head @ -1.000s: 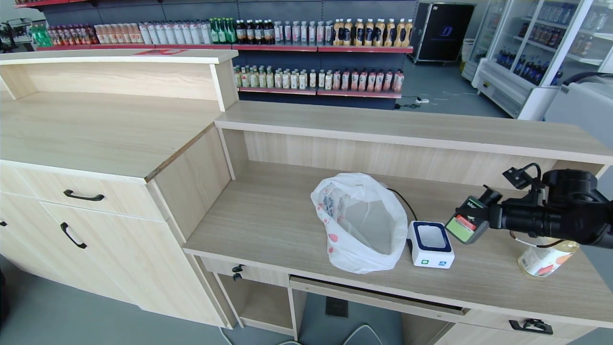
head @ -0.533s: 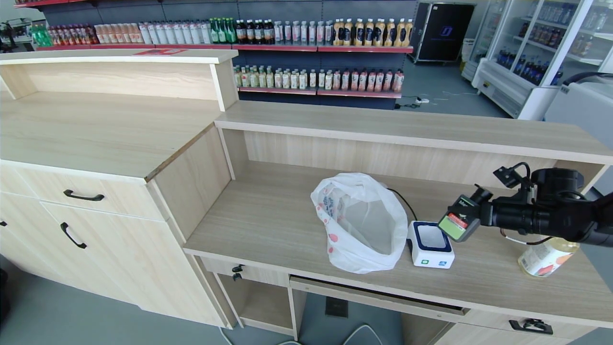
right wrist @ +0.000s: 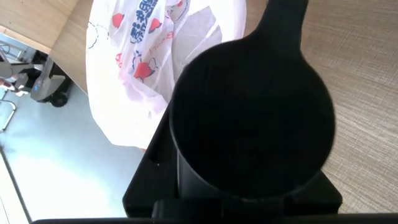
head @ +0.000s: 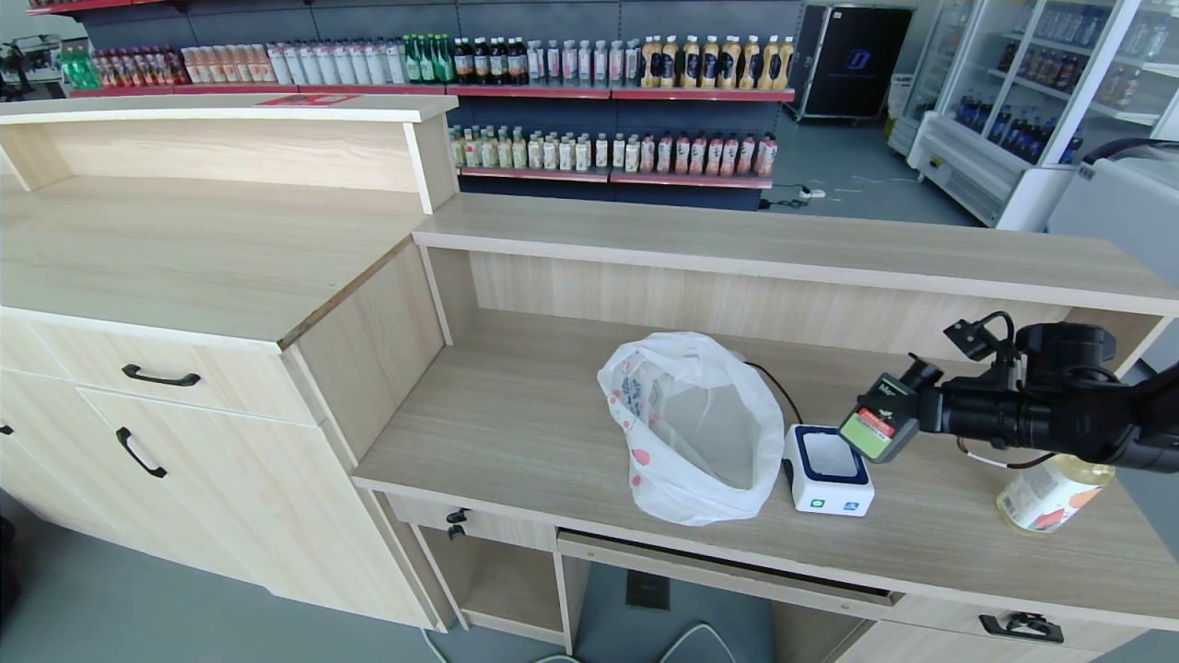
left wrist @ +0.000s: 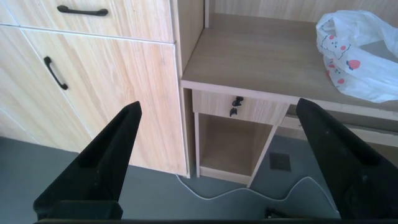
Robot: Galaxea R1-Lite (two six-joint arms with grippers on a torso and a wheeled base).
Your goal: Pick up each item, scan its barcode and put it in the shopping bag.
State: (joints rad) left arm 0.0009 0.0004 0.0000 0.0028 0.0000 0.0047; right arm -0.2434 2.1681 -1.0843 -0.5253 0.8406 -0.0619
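The right gripper (head: 910,405) is closed on a small flat pack with a green face, a red strip and a dark top edge (head: 875,429), which projects from the fingertips toward the robot's left. The pack is held off the light wooden counter (head: 516,414), tilted, with its green face turned up and toward the robot. In the head view its lower edge lies just beside the far right corner of the white box-shaped scanner with a dark blue frame around its window (head: 826,468). Contact between pack and scanner cannot be determined. The scanner stands on the counter and touches the right side of the white plastic shopping bag with red fruit prints (head: 695,428), whose mouth is open upward. A clear plastic bottle of pale yellow liquid with a white and orange label (head: 1050,495) stands on the counter to the right, partly hidden behind the right arm. Labels: the pack's dark edge carries light lettering too small to read; the bag (right wrist: 137,50) carries blue print beside its red motifs; the scanner's front face carries one small green mark and one small blue mark. The left gripper (left wrist: 219,109) is spread wide and holds nothing, positioned well above the level of the counter top.
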